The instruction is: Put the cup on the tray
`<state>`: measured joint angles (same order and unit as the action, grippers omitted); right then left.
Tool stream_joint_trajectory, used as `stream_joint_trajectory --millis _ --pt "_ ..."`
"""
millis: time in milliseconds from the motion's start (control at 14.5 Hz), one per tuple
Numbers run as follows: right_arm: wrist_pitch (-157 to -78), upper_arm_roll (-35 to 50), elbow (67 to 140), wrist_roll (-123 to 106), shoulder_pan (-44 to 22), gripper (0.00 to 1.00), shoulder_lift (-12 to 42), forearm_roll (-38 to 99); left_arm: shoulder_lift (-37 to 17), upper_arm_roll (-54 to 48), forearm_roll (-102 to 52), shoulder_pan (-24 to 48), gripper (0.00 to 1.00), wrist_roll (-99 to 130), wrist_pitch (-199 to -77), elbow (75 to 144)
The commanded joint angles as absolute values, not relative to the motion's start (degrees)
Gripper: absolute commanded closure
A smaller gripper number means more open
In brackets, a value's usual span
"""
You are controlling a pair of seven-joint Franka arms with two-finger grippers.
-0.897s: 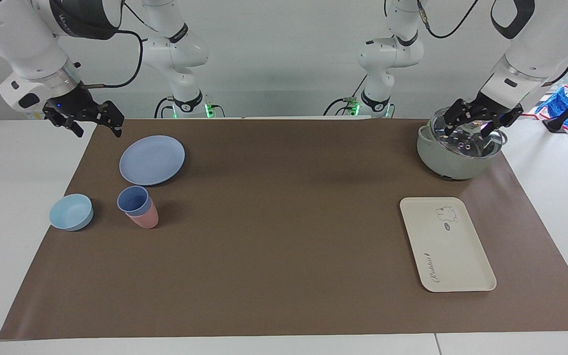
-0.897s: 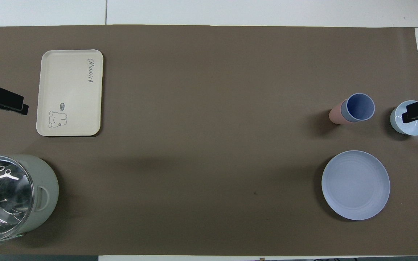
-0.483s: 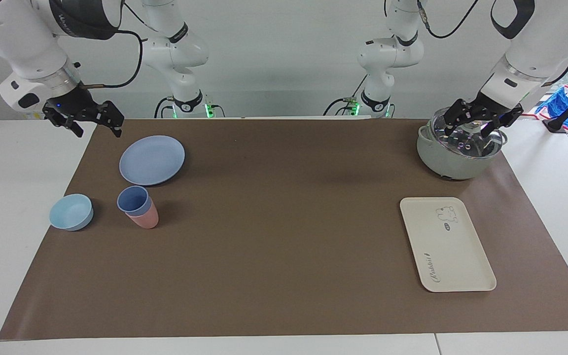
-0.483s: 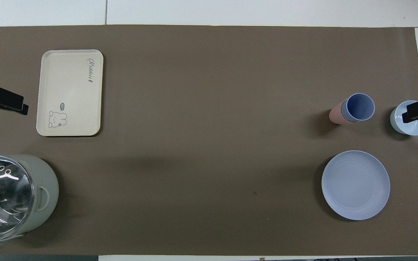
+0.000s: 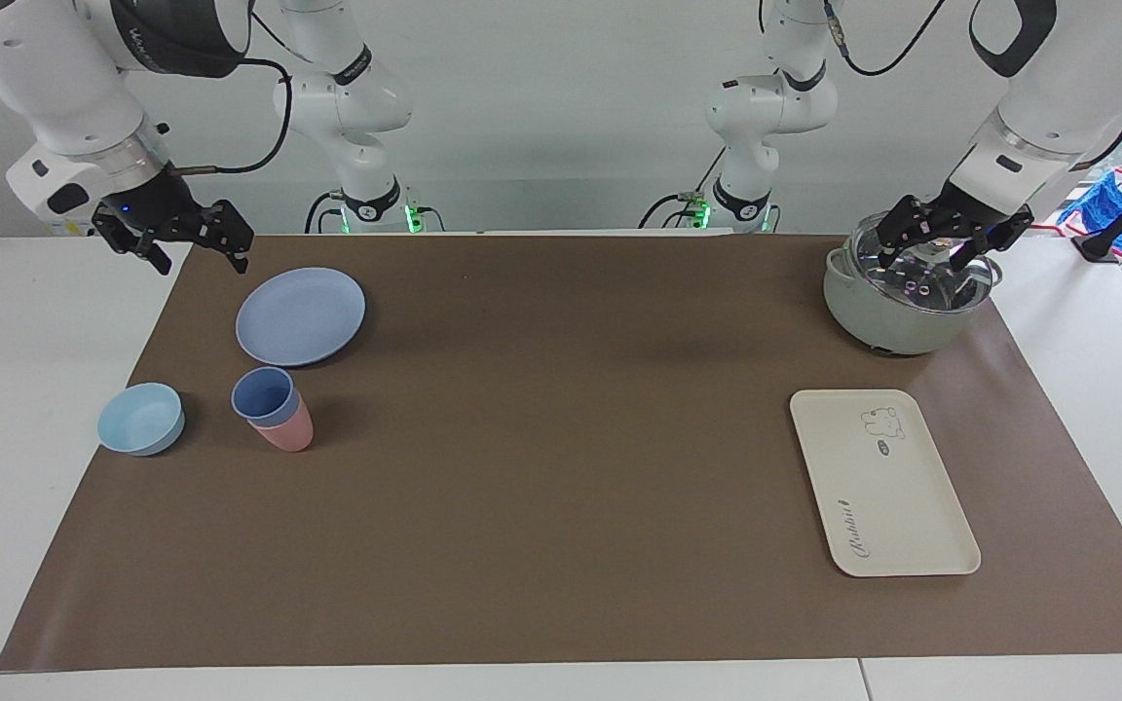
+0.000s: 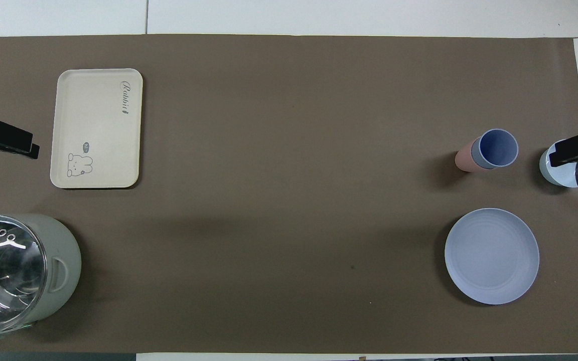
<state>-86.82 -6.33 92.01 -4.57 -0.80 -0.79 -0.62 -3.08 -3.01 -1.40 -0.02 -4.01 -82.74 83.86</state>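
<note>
Right gripper point(image 5: 189, 245) hangs wide open and empty, upper left of the facing view, over the brown mat's point(image 5: 561, 487) edge. Left gripper point(image 5: 941, 241), also wide, hangs in front of the lidded pot point(image 5: 897, 297) in that view. We note the blue cup point(image 5: 264, 394) nested in the pink tumbler point(image 5: 290, 430), left-centre. Rabbit tray point(image 5: 882, 482) sits lower right; bare mat between.

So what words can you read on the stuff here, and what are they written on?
"Rabbit": cursive lettering on the cream tray, near its corner farthest from the robots.
Small dark oval mark beside the tray's rabbit drawing: too small to read.
Lettering on the right arm's dark upper joint: too blurred to read.
The cup, pink tumbler, bowl, plate and pot show no words.
</note>
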Motion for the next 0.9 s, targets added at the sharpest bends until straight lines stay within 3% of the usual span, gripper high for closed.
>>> stream_joint_trajectory --millis 0,828 --pt "-88.24 -5.80 92.72 -3.69 0.26 0.00 -1.32 -0.09 -2.37 -3.16 -0.62 -0.18 0.00 -4.31 -82.97 84.81" --pt "-90.25 -5.71 92.64 -3.78 1.05 0.00 -1.23 0.44 -2.37 -3.08 -0.62 -0.18 0.00 -4.31 -82.97 84.81"
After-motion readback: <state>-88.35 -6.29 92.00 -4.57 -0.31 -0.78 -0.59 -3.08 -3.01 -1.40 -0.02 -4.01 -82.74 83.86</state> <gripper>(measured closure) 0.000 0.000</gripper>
